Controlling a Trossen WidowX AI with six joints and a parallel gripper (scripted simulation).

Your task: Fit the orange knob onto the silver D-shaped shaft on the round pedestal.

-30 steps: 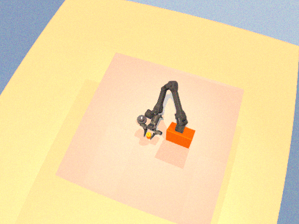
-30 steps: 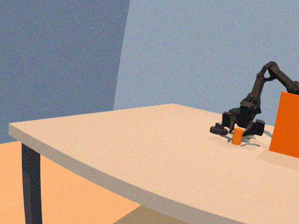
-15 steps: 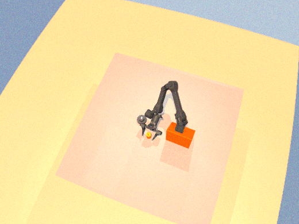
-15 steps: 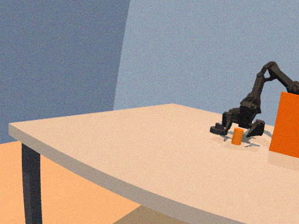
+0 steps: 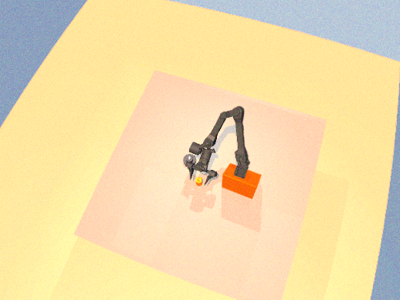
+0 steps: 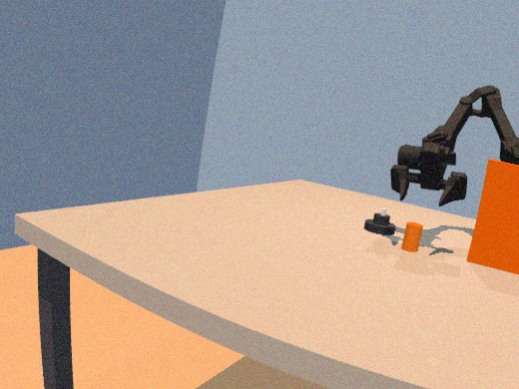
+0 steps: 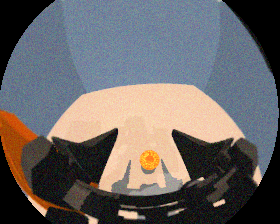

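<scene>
The orange knob (image 5: 198, 181) (image 6: 412, 237) (image 7: 149, 160) stands upright on the table, apart from the pedestal. Its upward end looks mottled yellow-orange with a darker centre; I cannot tell whether that is the hole. The dark round pedestal (image 5: 186, 162) (image 6: 379, 227) stands close by, with the bare silver shaft (image 5: 189, 158) (image 6: 383, 212) upright on it. The shaft's flat side cannot be made out, and the pedestal does not show in the wrist view. My gripper (image 6: 422, 202) (image 7: 145, 132) is wide open and empty, raised above the knob.
A large orange block (image 5: 239, 185) (image 6: 496, 215) stands at the arm's base, to the right of the knob in the top and exterior views; its side also shows at the left of the wrist view. The table (image 5: 135, 172) (image 6: 200, 243) has its edges far from the knob.
</scene>
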